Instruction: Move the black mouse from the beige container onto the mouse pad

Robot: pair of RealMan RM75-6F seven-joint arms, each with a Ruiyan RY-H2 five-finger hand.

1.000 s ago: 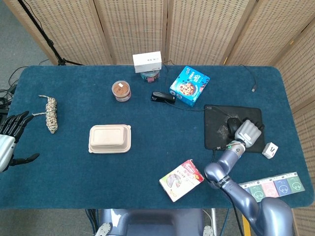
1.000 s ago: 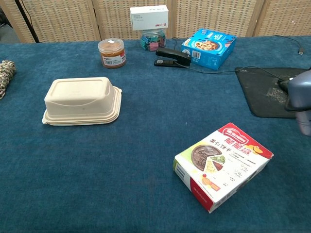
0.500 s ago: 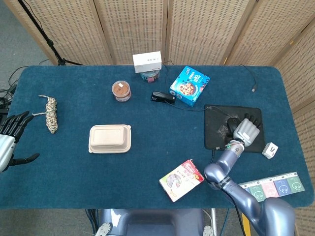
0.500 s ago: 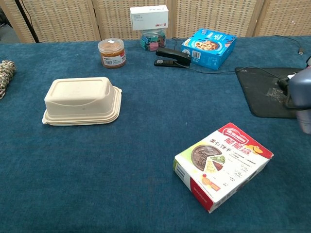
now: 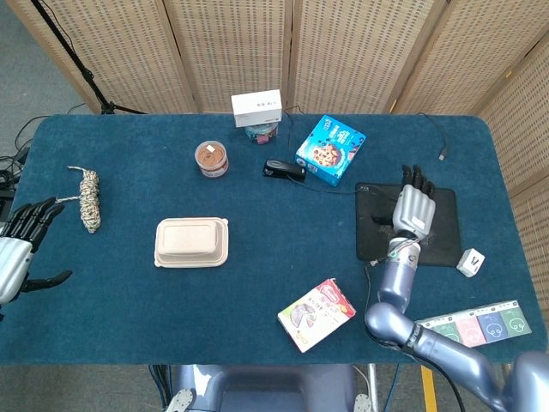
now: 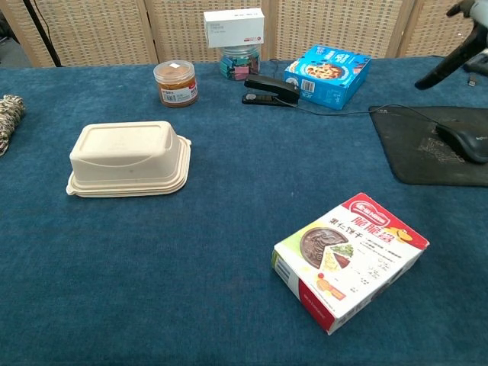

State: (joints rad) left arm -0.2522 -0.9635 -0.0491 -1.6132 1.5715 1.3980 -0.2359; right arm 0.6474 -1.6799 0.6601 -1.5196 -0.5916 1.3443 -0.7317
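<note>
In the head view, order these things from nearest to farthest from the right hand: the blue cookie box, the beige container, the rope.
1. Blue cookie box: up and left of the right hand.
2. Beige container: mid-table, far to its left.
3. Rope: near the table's left edge.

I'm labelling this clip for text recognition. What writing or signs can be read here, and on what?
"M": white cube by the mouse pad.
Red and white box: Chinese characters, too blurred to read.
Blue box: print too small to read.
White box: faint print, unreadable.
Jar: label unreadable.
Card strip: icons only, no legible words.
</note>
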